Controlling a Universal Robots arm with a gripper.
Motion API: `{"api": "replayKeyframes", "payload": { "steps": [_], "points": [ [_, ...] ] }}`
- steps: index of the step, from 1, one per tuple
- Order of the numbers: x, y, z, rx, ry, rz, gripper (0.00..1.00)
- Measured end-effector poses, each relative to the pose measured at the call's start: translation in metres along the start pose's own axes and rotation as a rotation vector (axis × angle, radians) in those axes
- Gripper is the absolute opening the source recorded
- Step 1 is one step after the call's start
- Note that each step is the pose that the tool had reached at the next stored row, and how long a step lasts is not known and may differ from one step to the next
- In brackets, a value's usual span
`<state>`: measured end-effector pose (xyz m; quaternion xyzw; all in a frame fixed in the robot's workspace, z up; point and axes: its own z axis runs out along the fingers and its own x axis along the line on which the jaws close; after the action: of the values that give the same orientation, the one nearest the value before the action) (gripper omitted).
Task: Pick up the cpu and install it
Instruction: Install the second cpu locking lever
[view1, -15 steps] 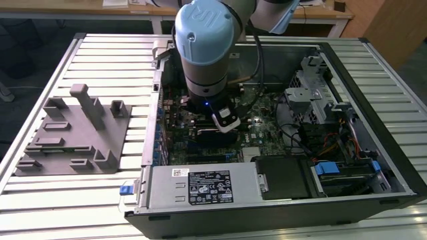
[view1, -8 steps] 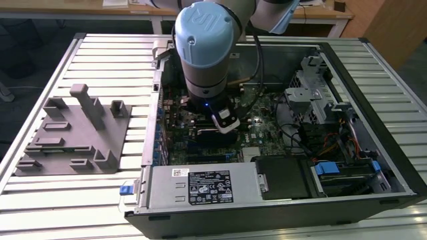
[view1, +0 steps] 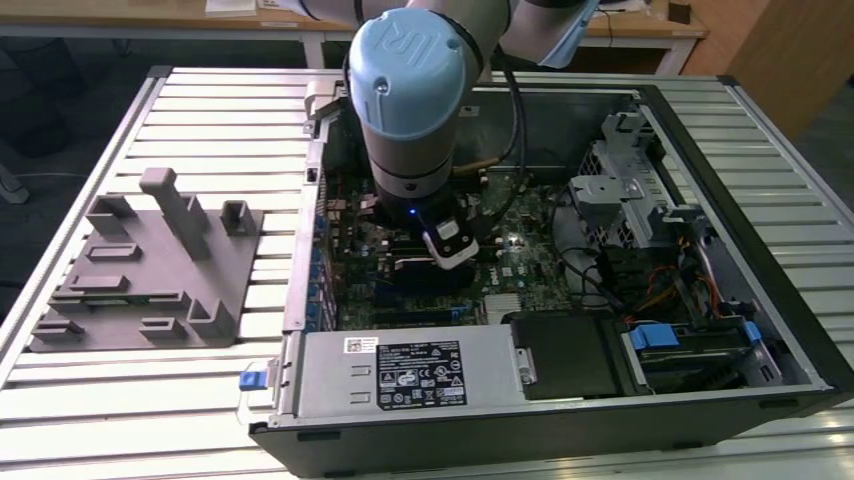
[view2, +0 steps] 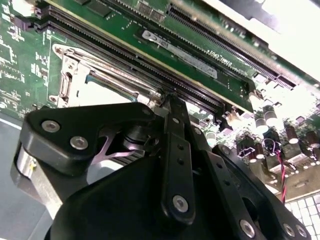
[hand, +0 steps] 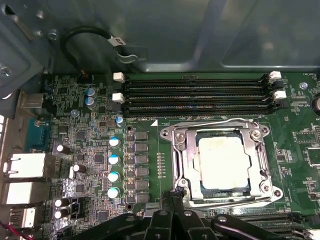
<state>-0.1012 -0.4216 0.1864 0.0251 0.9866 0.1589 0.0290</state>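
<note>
The cpu (hand: 223, 162), a flat square chip with a pale silver top, lies flat inside the metal-framed motherboard socket (hand: 182, 160). In the first wrist view my gripper (hand: 175, 196) hangs just off the socket's corner, fingers together with nothing between them. The second wrist view shows the gripper (view2: 167, 97) with its tips close over the socket (view2: 67, 75), where a pale part of the cpu (view2: 107, 91) shows. In the exterior view the arm (view1: 414, 100) reaches down into the open computer case (view1: 561, 410) over the motherboard.
Long memory slots (hand: 200, 92) run beside the socket, and capacitors (hand: 114, 160) stand on its other side. A grey plastic fixture block (view1: 147, 270) sits on the slatted table at the exterior view's left. The power supply (view1: 400, 372), drive cage (view1: 627, 190) and cables fill the case.
</note>
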Motion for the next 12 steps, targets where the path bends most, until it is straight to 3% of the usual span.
{"api": "replayKeyframes", "payload": {
  "steps": [4,10,12],
  "points": [
    [-0.0003,0.0015,-0.0042,-0.0003,-0.0002,0.000,0.11],
    [-0.0011,0.0067,-0.0201,0.0013,-0.0005,0.001,0.11],
    [-0.0014,0.0084,-0.0253,0.0061,-0.0014,0.003,0.11]
  ]
}}
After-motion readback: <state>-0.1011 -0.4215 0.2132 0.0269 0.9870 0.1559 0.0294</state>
